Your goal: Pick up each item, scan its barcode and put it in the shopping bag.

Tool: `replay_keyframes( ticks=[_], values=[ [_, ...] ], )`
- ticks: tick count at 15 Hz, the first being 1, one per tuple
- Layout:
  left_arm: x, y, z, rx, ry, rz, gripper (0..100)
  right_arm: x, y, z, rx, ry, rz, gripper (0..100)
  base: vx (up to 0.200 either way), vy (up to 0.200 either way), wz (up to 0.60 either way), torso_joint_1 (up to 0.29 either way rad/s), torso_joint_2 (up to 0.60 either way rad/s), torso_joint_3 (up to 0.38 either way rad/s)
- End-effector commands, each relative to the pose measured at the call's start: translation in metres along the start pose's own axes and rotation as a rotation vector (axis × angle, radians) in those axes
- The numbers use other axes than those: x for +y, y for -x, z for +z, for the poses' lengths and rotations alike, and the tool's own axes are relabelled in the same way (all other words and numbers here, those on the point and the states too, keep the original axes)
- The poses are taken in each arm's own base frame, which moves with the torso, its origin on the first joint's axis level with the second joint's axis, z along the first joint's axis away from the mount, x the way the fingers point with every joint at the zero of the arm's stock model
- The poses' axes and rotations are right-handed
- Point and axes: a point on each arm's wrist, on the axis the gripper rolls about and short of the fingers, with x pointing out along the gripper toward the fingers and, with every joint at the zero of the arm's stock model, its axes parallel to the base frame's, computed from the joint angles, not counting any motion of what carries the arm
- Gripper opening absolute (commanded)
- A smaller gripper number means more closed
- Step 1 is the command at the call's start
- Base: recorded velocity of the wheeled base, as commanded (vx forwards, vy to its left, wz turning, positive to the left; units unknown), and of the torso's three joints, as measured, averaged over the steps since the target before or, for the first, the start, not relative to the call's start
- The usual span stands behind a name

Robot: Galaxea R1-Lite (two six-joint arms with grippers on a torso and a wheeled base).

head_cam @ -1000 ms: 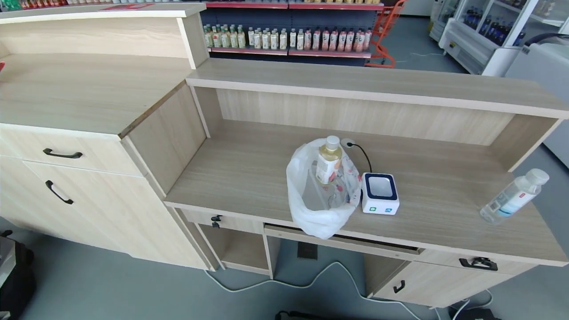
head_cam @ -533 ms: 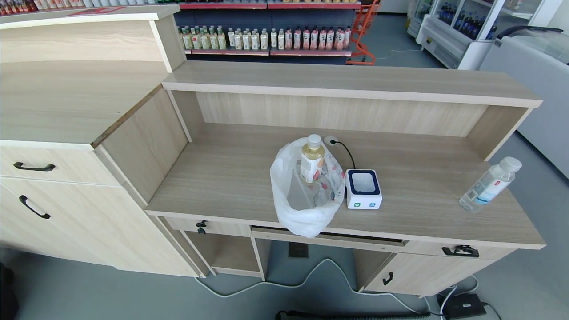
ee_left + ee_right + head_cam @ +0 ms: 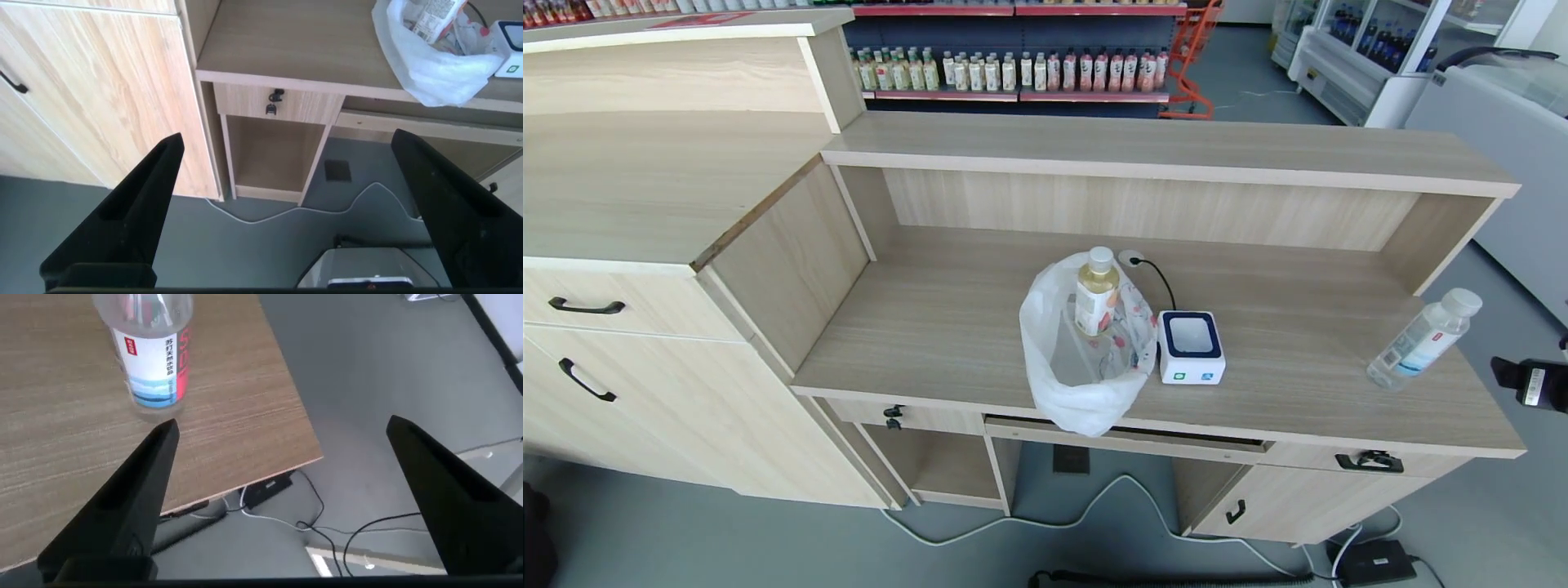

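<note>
A white shopping bag (image 3: 1068, 384) stands open at the front middle of the wooden counter (image 3: 947, 327), with a tea bottle (image 3: 1096, 292) upright inside it. Right beside the bag sits a white barcode scanner (image 3: 1191, 347) with a dark-rimmed window. A clear water bottle (image 3: 1421, 339) stands near the counter's right end. My right gripper (image 3: 1529, 382) hovers just off that end, right of the bottle; in the right wrist view it (image 3: 282, 498) is open and empty, the water bottle (image 3: 151, 351) beyond its fingers. My left gripper (image 3: 286, 220) hangs open in front of the counter, higher than its top, the bag (image 3: 433, 57) farther off.
A taller cabinet (image 3: 645, 188) with drawers adjoins the counter on the left. A raised ledge (image 3: 1160, 147) runs along the counter's back. The scanner's cable (image 3: 1160, 282) leads to a hole behind the bag. Cables (image 3: 1094, 506) lie on the floor; store shelves stand behind.
The head camera shifted between the oldest frame and the middle one. Since then my right gripper has come into the head view at the right edge, beside the water bottle.
</note>
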Motion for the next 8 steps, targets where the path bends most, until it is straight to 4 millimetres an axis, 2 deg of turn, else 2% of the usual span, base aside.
replay_keyframes(
  ticks=[1, 4, 8],
  values=[
    [0.000, 0.000, 0.000, 0.001, 0.001, -0.001, 100, 0.010, -0.019, -0.019, 0.039, 0.038, 0.023, 100, 0.000, 0.000, 0.00, 0.000, 0.00, 0.000],
    [0.000, 0.000, 0.000, 0.000, 0.001, 0.001, 100, 0.013, -0.029, -0.024, -0.007, 0.092, 0.017, 100, 0.000, 0.000, 0.00, 0.000, 0.00, 0.000],
    [0.000, 0.000, 0.000, 0.000, 0.001, 0.001, 100, 0.025, -0.046, -0.028, -0.048, 0.062, 0.050, 100, 0.000, 0.000, 0.00, 0.000, 0.00, 0.000]
  ],
)
